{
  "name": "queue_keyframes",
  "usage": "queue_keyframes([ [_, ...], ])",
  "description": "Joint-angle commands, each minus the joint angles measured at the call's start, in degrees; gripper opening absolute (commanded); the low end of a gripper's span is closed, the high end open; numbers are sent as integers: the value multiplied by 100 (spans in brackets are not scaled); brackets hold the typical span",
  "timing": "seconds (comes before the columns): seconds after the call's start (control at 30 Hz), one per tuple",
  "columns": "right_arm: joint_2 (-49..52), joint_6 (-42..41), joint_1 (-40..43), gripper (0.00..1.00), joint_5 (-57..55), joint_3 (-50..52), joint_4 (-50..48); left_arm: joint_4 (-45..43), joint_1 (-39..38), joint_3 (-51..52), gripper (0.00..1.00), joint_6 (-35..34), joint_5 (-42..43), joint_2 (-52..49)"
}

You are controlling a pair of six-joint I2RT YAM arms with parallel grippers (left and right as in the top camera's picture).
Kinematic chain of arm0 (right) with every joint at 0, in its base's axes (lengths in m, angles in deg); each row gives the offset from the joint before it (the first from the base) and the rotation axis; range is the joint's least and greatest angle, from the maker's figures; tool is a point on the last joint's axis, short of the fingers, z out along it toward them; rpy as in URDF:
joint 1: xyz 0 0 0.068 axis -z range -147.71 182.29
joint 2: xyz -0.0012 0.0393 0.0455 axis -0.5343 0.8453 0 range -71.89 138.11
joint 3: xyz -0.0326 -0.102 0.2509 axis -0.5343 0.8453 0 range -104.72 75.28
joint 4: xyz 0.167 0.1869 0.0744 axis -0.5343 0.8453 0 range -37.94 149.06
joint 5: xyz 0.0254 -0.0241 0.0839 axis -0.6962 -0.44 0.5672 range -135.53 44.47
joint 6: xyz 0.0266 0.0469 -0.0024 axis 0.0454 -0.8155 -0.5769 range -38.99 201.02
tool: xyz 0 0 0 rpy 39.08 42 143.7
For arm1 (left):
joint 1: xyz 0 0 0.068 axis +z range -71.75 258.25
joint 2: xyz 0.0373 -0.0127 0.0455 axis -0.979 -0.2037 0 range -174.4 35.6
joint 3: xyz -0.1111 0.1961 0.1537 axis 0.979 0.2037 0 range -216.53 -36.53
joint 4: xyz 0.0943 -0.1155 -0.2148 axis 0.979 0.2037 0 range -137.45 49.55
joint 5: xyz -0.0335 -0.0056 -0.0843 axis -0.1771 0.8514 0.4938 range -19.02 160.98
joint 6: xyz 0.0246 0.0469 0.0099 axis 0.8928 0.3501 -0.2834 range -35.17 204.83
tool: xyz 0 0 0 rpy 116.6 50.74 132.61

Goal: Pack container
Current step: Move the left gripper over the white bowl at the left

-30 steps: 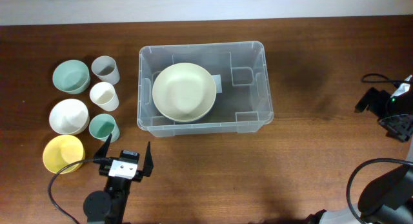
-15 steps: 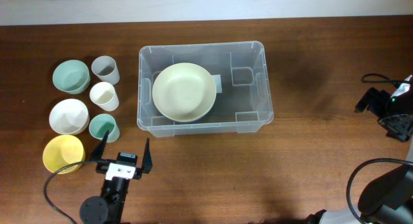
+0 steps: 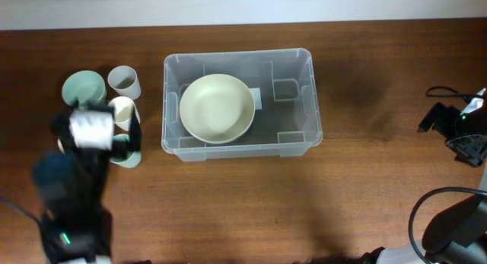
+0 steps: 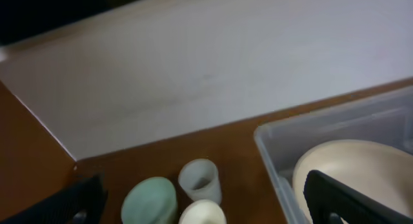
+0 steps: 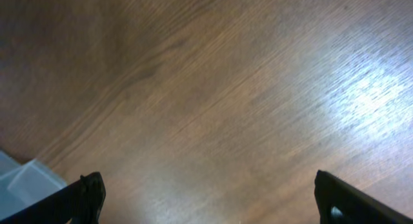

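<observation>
The clear plastic container (image 3: pixel 298 104) stands mid-table with a large cream bowl (image 3: pixel 217 108) inside it. My left gripper (image 3: pixel 97 119) is blurred in the overhead view and hovers above the cups and bowls to the container's left. In the left wrist view it (image 4: pixel 206 208) is open and empty, with a green bowl (image 4: pixel 150 199), a grey cup (image 4: pixel 199 180) and a cream cup (image 4: pixel 203 214) below it. The container (image 4: pixel 274 156) and cream bowl (image 4: pixel 348 169) show at the right there. My right gripper (image 5: pixel 210 204) is open and empty over bare table at the far right (image 3: pixel 466 131).
On the left are a green bowl (image 3: pixel 82 87), a grey cup (image 3: pixel 124 81), a cream cup (image 3: pixel 124 108) and a teal cup (image 3: pixel 131 157). My left arm hides the other bowls. A container corner (image 5: pixel 26 179) shows in the right wrist view. Cables lie at the right edge.
My left arm has swung from the table's front edge up and to the left, over the bowls and cups, now covering the white and yellow bowls. The right arm has not moved.
</observation>
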Motion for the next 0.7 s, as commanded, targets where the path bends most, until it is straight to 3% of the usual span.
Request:
queue_keyframes([
  [0.0, -44, 39, 7, 99, 11, 39, -17, 728, 37, -1255, 100, 66, 133, -1178],
  [0.1, -42, 42, 7, 99, 11, 39, -20, 1115, 42, -1978, 100, 39, 52, -1930],
  [0.17, -42, 42, 7, 99, 11, 39, -20, 1467, 90, -2557, 100, -437, -267, -2374],
  [0.27, -42, 39, 7, 99, 11, 39, -20, 2955, 420, -4035, 100, -986, -625, -3161],
  [0.4, -42, 39, 7, 99, 11, 39, -20, 4258, 859, -5512, 100, -1034, -638, -3963],
  [0.6, -42, 39, 7, 99, 11, 39, -20, 4767, 962, -5746, 100, -1038, -621, -4369],
  [0.67, -42, 42, 7, 99, 11, 39, -20, 4916, 986, -5746, 100, -1329, -721, -4518],
])
